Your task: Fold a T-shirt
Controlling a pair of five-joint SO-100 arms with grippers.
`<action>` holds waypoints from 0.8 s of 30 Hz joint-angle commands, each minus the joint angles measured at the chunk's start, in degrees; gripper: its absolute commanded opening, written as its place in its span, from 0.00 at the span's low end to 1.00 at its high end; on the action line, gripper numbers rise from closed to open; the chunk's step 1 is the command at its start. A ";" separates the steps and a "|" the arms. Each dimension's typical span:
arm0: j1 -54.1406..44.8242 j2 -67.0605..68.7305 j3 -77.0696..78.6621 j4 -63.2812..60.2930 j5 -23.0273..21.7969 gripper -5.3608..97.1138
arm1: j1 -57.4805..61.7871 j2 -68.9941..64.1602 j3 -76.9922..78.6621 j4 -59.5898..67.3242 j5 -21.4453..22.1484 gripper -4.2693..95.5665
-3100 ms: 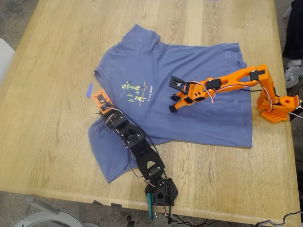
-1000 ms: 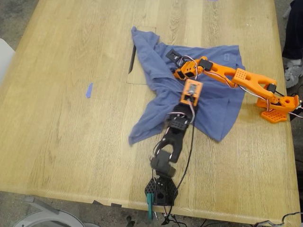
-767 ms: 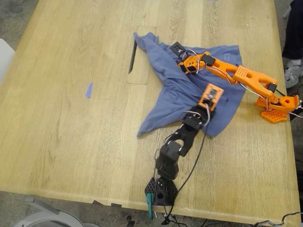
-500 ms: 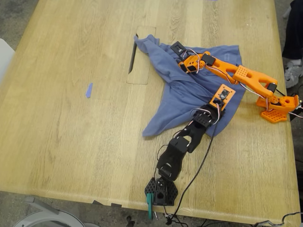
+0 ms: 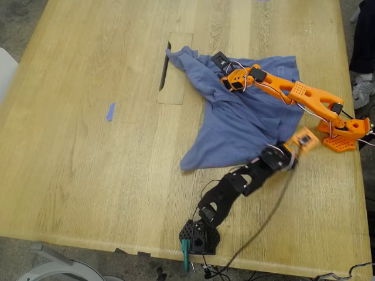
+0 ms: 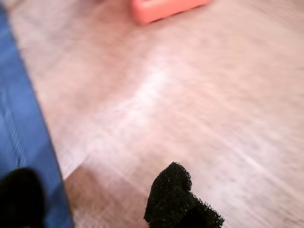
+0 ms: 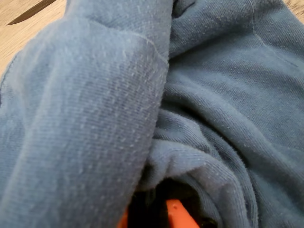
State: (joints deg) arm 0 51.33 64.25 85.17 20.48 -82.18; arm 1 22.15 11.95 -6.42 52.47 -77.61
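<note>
The first wrist view is smeared by motion blur: the light wooden table [image 6: 199,95] has no readable grain, and my first claw [image 6: 102,202] is cut off by the picture's edge. In the second wrist view the slate-blue cotton T-shirt [image 7: 142,95] fills the picture. Its folds cover my second claw [image 7: 166,209], hiding how the jaws stand.

We see a light wooden desk [image 5: 88,164]. On it lie the crumpled slate-blue cotton T-shirt [image 5: 234,126] and a small blue tape strip [image 5: 109,111].
</note>
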 commanded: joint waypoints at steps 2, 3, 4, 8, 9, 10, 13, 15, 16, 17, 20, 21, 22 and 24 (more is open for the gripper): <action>-1.67 2.29 -5.45 0.18 1.67 0.58 | 0.79 2.72 -0.88 0.35 -0.18 0.04; -2.37 2.20 -5.36 0.00 1.93 0.61 | 0.79 2.72 -0.88 0.44 -0.18 0.04; -3.25 2.29 -5.36 0.00 2.55 0.63 | 0.79 2.81 -0.88 0.44 -0.18 0.04; -5.10 1.76 -6.94 0.09 3.34 0.68 | 0.70 2.81 -0.88 0.62 -0.18 0.04; -5.36 1.32 -7.12 0.09 3.34 0.68 | 0.62 2.81 -0.88 0.62 -0.18 0.04; -5.71 0.70 -7.29 0.09 3.25 0.69 | 0.62 2.72 -0.88 0.70 -0.18 0.04; -6.50 -3.52 -10.37 -0.18 3.08 0.69 | 0.53 2.37 -0.88 0.53 -0.18 0.04; -6.50 -7.47 -14.33 -0.62 2.29 0.68 | 0.35 2.29 -0.88 0.26 -0.18 0.04; -6.42 -9.49 -16.08 -0.62 2.11 0.68 | 0.35 2.29 -0.88 0.26 -0.18 0.04; -6.24 -11.51 -17.67 -0.62 1.85 0.67 | 0.26 2.29 -0.88 0.26 -0.18 0.04; -6.59 -16.70 -19.95 -0.62 1.23 0.64 | -0.09 2.20 -0.88 -0.09 -0.18 0.04; -7.12 -17.93 -20.30 -0.62 1.23 0.62 | -0.26 2.29 -0.88 -0.26 -0.18 0.04; -7.65 -19.25 -20.92 -0.62 1.23 0.60 | -0.53 2.29 -0.88 -0.44 -0.18 0.04; -8.70 -20.83 -22.15 0.18 0.26 0.56 | -1.05 2.37 -0.88 -0.53 -0.09 0.04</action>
State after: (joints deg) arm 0 44.12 44.91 65.92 19.95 -80.86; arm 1 21.45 11.95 -6.42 52.73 -77.61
